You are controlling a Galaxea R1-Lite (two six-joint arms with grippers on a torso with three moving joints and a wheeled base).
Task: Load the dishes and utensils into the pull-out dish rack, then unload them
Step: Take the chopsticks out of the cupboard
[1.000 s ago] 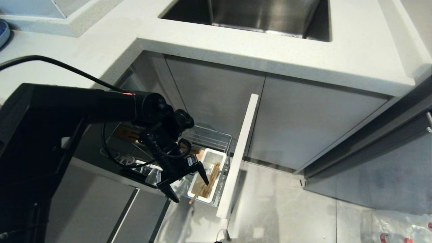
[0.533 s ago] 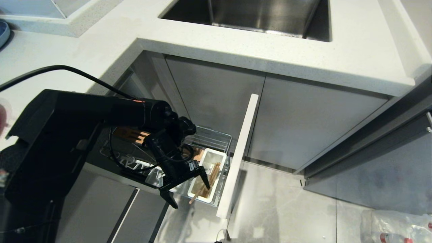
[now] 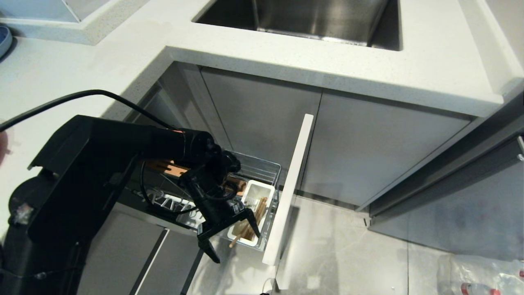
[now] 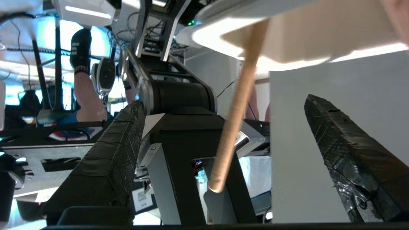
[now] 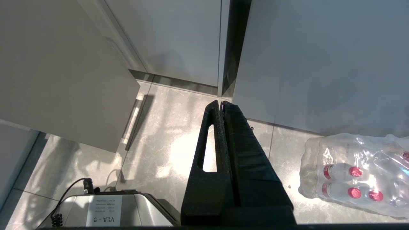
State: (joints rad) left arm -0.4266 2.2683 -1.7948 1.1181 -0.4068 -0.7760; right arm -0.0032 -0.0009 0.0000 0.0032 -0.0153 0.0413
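Left wrist view: chopsticks (image 4: pixel 235 115) between parted fingers (image 4: pixel 348 159).

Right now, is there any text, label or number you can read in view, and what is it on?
"VLA - 2", seen upside down: white sticker on the grey box on the floor.
White tag with a square code, left wrist view: too small to read.
Bottle labels in the plastic pack: unreadable.

The white utensil caddy (image 3: pixel 251 213) is sitting close to the tall front panel (image 3: pixel 288 188), leaving a narrow gap on that side. Chopsticks (image 3: pixel 249 225) are slanting across the caddy's opening, partly blocking it. The left gripper (image 3: pixel 235 237), fingers spread, is straddling the caddy's near end above open floor (image 3: pixel 335 254).
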